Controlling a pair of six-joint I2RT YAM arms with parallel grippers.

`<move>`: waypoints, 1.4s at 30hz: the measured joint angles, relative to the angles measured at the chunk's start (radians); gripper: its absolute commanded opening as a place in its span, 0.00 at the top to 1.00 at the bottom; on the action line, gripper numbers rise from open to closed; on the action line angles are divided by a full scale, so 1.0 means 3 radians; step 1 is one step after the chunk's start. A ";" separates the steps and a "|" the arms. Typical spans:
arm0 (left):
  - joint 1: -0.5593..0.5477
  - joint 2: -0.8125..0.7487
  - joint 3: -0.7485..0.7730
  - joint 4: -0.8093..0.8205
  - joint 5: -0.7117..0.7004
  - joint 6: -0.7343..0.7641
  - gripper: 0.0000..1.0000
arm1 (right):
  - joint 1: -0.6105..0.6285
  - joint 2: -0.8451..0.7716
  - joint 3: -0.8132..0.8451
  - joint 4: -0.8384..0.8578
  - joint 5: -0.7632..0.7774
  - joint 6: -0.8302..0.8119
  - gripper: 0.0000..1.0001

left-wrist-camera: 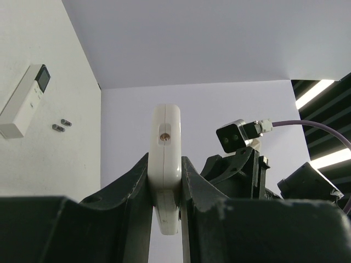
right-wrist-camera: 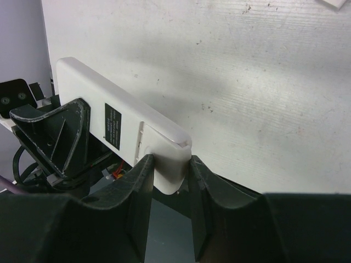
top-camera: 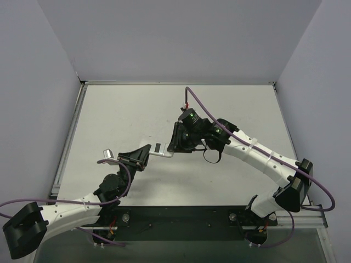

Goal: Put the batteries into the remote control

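The white remote control [top-camera: 162, 151] hangs above the table between both grippers, its white back with a small dark rectangle showing. My left gripper [top-camera: 137, 156] is shut on one end; in the left wrist view the remote [left-wrist-camera: 165, 137] stands edge-on between the fingers of that gripper [left-wrist-camera: 165, 164]. My right gripper [top-camera: 174, 143] is shut on the other end, where the back cover sits on the remote [right-wrist-camera: 126, 123], as its own view [right-wrist-camera: 171, 164] shows. Two small dark batteries [left-wrist-camera: 57, 127] lie on the table, apart from both grippers. They are hidden in the top view.
A longer, slimmer white remote [left-wrist-camera: 24, 101] with a dark screen lies on the table beside the batteries. Grey walls close the table at the back and sides. The right arm [top-camera: 258, 153] stretches across the table's right half.
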 measured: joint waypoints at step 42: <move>0.0065 0.0029 -0.0045 0.0211 -0.0266 0.0422 1.00 | 0.0020 0.0422 0.0221 0.0262 -0.0104 -0.0086 0.53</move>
